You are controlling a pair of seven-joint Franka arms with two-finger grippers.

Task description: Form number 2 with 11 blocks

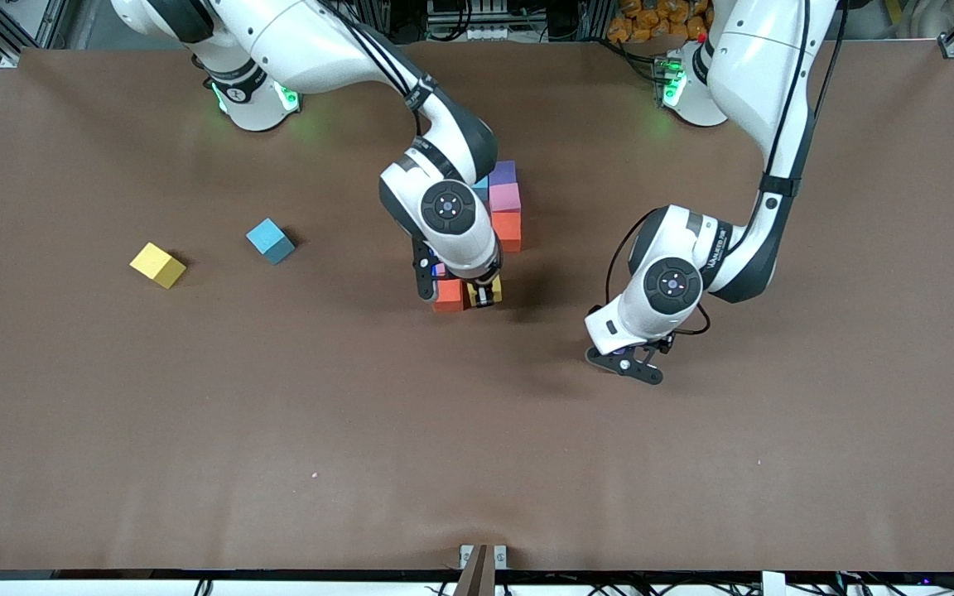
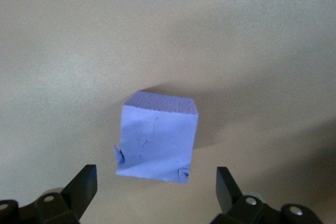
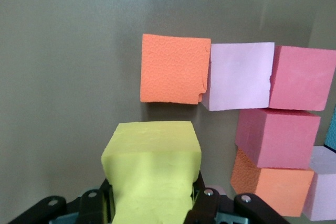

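A: What does the right gripper (image 3: pixel 152 203) have?

B: Its fingers are clamped on a yellow block (image 3: pixel 152 169), held low over the table just beside the orange block (image 3: pixel 174 68) that ends the part-built number 2 (image 1: pixel 500 217). In the front view the same gripper (image 1: pixel 477 296) sits at the edge of the figure nearest the camera

A: So the step in hand is the bottom row?

B: That is the reading. The orange block touches a pale pink block (image 3: pixel 239 75), which touches a red block (image 3: pixel 302 78); more blocks run on from there. The yellow block likely goes down flush against the orange one, square to it, before the fingers let go

A: And the left gripper (image 2: pixel 152 187)?

B: Spread wide and holding nothing, over a purple block (image 2: pixel 156 140) that lies on the table well apart from the number 2, toward the left arm's end. Its next move calls for a straight descent so the fingers bracket that block

A: Anything loose?

B: Another yellow block (image 1: pixel 157 265) and a blue block (image 1: pixel 270 241), toward the right arm's end
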